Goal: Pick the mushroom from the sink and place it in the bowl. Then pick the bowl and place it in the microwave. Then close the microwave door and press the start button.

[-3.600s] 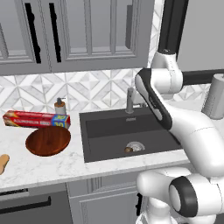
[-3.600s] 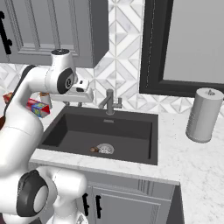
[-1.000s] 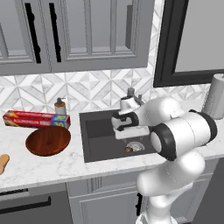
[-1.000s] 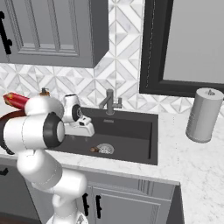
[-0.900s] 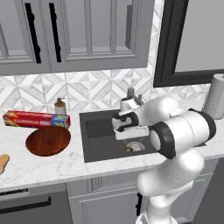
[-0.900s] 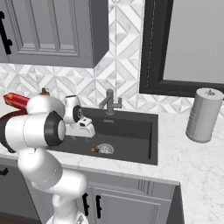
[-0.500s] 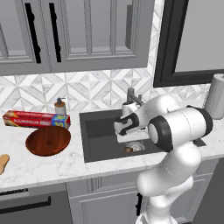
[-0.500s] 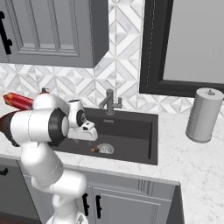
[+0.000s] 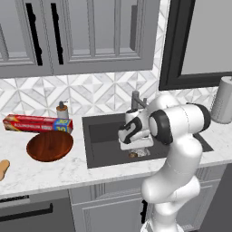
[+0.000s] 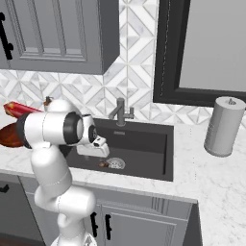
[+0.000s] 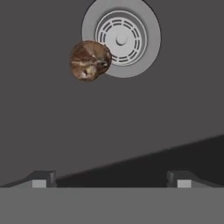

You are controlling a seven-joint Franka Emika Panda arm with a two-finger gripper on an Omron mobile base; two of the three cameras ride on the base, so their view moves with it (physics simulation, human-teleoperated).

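My jaws (image 11: 111,179) hang wide apart over the sink (image 9: 102,136), gripping nothing, both finger tips (image 11: 40,179) poking up at the bottom of the hand view with bare dark basin floor between them. The mushroom (image 11: 89,60) sits on the sink floor, a small brown lump lapping the rim of the round silver drain (image 11: 121,38), and it lies clear of my jaws, untouched. From the left base view my hand (image 9: 134,137) is down inside the basin, and the mushroom (image 9: 132,155) peeks out just below it near the front wall; the right base view puts the mushroom (image 10: 103,164) just left of the drain (image 10: 116,164). The faucet (image 10: 119,112) stands at the far edge of the sink. Off to the left on the white marble desk (image 9: 59,170) rests the bowl (image 9: 50,146), reddish-brown and shallow, well apart from the sink, with the red and blue foil box (image 9: 38,123) just behind it against the tiled wall. A grey paper towel roll (image 10: 222,126) stands on the desk to the right of the sink
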